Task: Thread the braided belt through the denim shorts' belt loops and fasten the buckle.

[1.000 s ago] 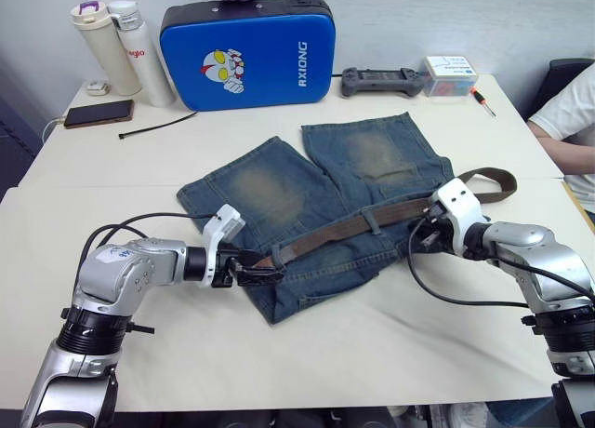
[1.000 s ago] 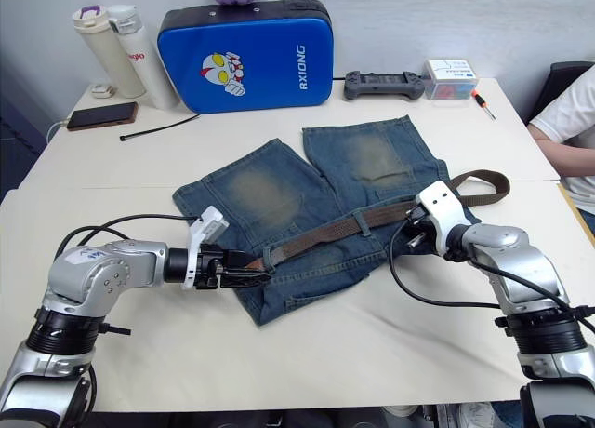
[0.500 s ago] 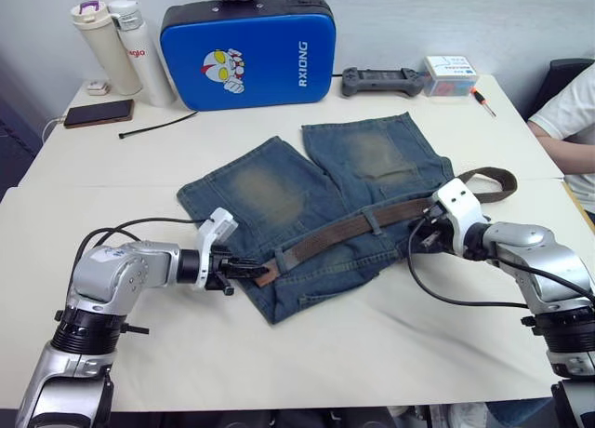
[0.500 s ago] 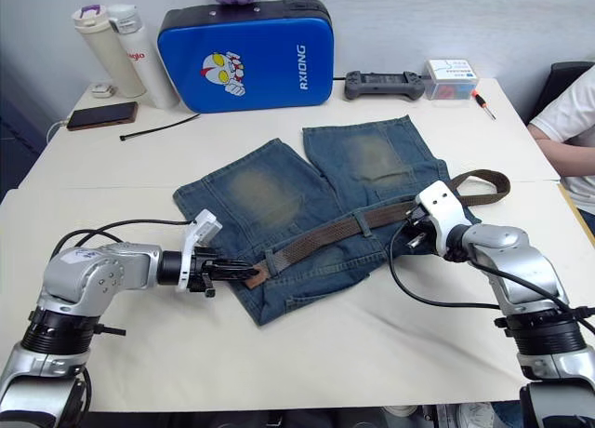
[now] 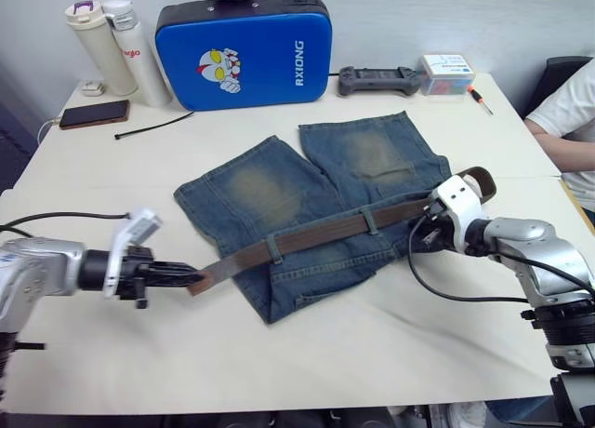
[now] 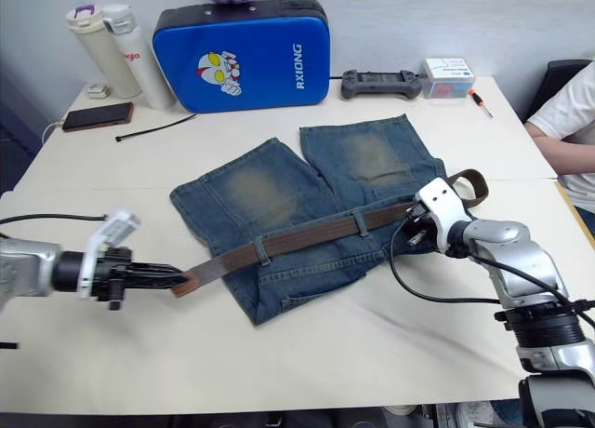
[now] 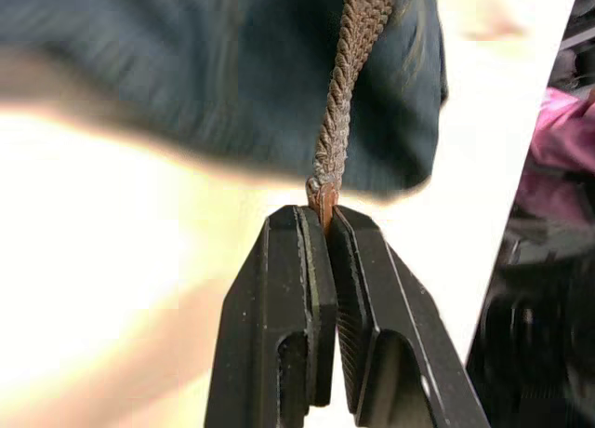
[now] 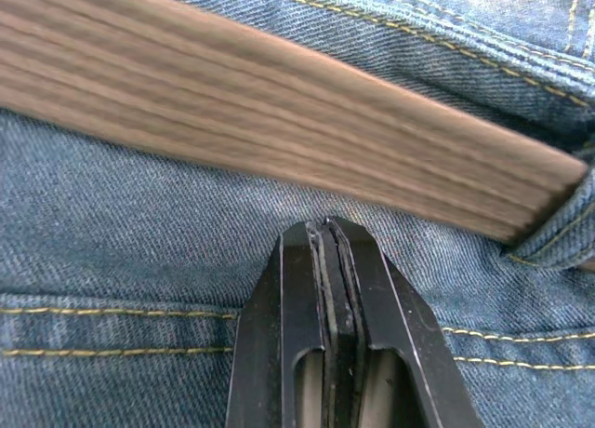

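Illumination is bright, even and diffuse; shadows on the table [image 5: 390,354] are soft. Head views are sharp. The left wrist view is overexposed and blurred. The braided belt [image 8: 279,140] shows streaked motion blur.

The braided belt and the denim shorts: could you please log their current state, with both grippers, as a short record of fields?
braided belt: lies along the waistband, passing under two belt loops
belt tip: pulled out past the shorts' edge toward the robot's left
far end of belt: curls in a loop beyond the right gripper
denim shorts: spread flat on the table
left gripper: jaws shut on the belt tip
right gripper: jaws shut, pressing on the denim just below the belt
buckle: cannot tell
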`<state>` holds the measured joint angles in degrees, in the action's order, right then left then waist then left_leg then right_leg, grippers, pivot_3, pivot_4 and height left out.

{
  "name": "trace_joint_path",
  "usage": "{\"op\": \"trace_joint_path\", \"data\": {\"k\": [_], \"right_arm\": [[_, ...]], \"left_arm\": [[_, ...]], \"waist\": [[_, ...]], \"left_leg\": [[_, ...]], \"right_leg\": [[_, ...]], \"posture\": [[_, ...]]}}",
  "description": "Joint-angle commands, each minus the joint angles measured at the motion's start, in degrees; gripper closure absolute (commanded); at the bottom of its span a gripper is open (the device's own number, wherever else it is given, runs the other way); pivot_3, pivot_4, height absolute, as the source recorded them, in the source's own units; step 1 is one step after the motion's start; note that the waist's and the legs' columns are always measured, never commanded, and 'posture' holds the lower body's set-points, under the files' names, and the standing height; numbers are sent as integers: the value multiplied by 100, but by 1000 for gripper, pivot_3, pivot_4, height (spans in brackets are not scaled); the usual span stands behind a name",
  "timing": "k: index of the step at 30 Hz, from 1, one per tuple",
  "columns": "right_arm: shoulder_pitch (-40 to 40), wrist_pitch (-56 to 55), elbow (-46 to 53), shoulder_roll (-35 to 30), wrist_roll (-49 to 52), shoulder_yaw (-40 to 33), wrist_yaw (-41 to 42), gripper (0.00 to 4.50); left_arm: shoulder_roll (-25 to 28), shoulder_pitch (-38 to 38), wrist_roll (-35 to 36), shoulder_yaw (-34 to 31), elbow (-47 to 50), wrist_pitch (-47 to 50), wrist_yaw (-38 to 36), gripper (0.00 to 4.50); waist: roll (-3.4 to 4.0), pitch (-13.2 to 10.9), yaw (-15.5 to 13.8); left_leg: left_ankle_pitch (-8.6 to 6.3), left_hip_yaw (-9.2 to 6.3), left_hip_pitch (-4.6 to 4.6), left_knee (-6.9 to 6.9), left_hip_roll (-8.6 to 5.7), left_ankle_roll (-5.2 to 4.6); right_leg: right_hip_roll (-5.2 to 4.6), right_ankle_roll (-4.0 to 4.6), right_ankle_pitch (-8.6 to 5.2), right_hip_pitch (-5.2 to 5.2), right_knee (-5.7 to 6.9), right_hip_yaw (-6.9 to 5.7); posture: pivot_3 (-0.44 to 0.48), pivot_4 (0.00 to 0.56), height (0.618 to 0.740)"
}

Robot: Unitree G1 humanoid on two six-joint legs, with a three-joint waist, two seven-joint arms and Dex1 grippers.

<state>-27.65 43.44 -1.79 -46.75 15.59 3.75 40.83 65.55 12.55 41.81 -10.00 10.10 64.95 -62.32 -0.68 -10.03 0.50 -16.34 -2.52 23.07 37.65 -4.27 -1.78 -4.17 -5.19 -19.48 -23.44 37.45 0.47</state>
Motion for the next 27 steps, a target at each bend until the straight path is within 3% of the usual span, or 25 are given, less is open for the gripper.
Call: {"op": "trace_joint_path", "data": {"k": [1, 7, 13, 27], "right_arm": [[106, -17, -184, -224, -186, -44, 178, 4500], [-31, -12, -249, -373, -225, -49, 403, 4500], [-173, -3, -327, -394, -275, 35, 530, 4500], [-452, 8, -517, -333, -477, 212, 749, 4500]], "left_arm": [[382, -359, -219, -545, -372, -445, -319, 4467], [777, -1815, -699, -1518, -912, -944, -771, 4467], [688, -2968, -1093, -2326, -1137, -1190, -944, 4467], [534, -3345, -1477, -2815, -1712, -1452, -868, 4467]], "waist": [[0, 0, -49], [3, -2, -37], [5, -3, -27], [6, -4, -14]], "left_leg": [[-1, -1, 0, -3, 0, -2], [-4, 2, 1, -33, -4, -6], [-3, 1, 0, -49, -3, -5], [-5, 2, 0, -55, -3, -5]], "right_leg": [[-1, 0, 0, -1, -3, -2], [-9, 1, -1, -7, -16, -4], [-10, 10, -5, -12, -20, -7], [-11, 10, -5, -13, -23, -8]], "posture": [[0, 150, 740], [0, 150, 740], [0, 150, 740], [0, 150, 740]]}}
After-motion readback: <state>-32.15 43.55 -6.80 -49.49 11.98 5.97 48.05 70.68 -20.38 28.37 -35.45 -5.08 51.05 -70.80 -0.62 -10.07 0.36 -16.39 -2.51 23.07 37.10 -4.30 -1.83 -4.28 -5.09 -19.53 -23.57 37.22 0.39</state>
